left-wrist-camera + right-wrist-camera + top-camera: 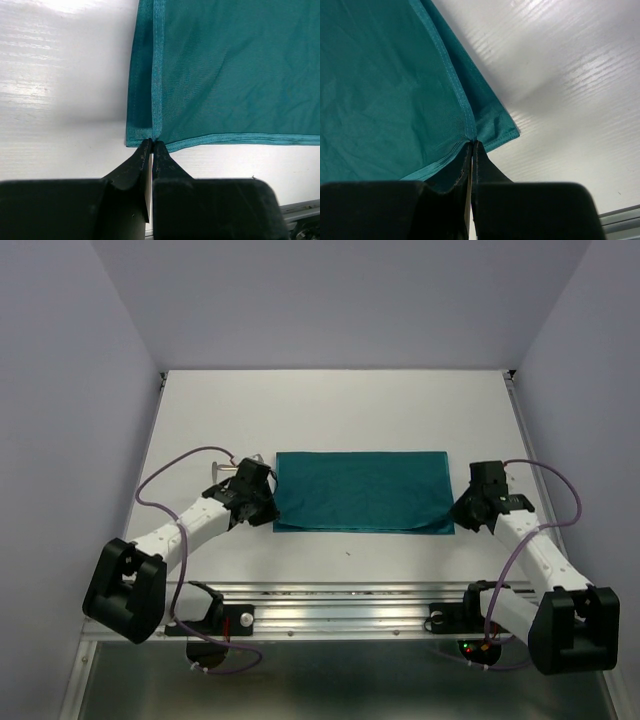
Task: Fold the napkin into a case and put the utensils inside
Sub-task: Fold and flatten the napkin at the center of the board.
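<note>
Pinching napkin (pixel 360 490) at near corners: L gripper (pixel 151 142) clamped on left one, R gripper (pixel 471 143) clamped on right

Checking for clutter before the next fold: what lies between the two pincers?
Only the napkin, spanning flat from the left pincer to the right pincer; the top view shows it.
</note>
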Tool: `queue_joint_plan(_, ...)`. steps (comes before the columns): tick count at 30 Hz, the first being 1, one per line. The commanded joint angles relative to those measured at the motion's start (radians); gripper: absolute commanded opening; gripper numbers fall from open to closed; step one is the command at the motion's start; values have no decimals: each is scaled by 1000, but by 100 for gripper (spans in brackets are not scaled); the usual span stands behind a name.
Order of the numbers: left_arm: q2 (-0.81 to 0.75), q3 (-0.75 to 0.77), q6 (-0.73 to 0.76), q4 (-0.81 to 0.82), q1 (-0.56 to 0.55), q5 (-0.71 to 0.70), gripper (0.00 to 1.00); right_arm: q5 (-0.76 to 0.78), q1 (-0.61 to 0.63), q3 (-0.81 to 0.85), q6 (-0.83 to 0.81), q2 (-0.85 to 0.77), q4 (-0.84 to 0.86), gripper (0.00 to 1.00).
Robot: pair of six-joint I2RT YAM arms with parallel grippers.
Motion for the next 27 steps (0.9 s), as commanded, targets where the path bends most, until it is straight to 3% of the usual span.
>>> queue_joint_plan(1,19,-29,-5,28,-5,5,0,-12,1,-22,13,9,14,1)
queue_joint_plan(12,60,-29,-16,51,-7,-7,0,5,1,-37,16,31,31,1)
queue_joint_plan(14,68,-26,-11,43,-7,-9,0,8,1,-34,16,31,30,4)
queue_joint_plan(16,78,-18,-6,31,-7,-9,13,13,1,-30,18,32,26,22)
queue_joint_plan(17,82,-14,-3,23,-5,-9,23,14,1,-28,19,32,23,45)
queue_joint_plan(18,82,0,0,6,-7,-43,48,25,1,-25,21,32,19,53)
queue_joint_plan(19,79,11,6,-4,-7,-51,58,30,1,-16,21,29,13,62)
queue_joint_plan(20,75,21,9,-15,-7,-59,68,37,1,-10,21,26,8,63)
queue_joint_plan(21,69,49,12,-27,-7,-68,71,51,1,-1,18,17,5,63)
queue_joint_plan(27,43,191,41,-64,-7,-128,71,57,1,116,-33,26,36,55)
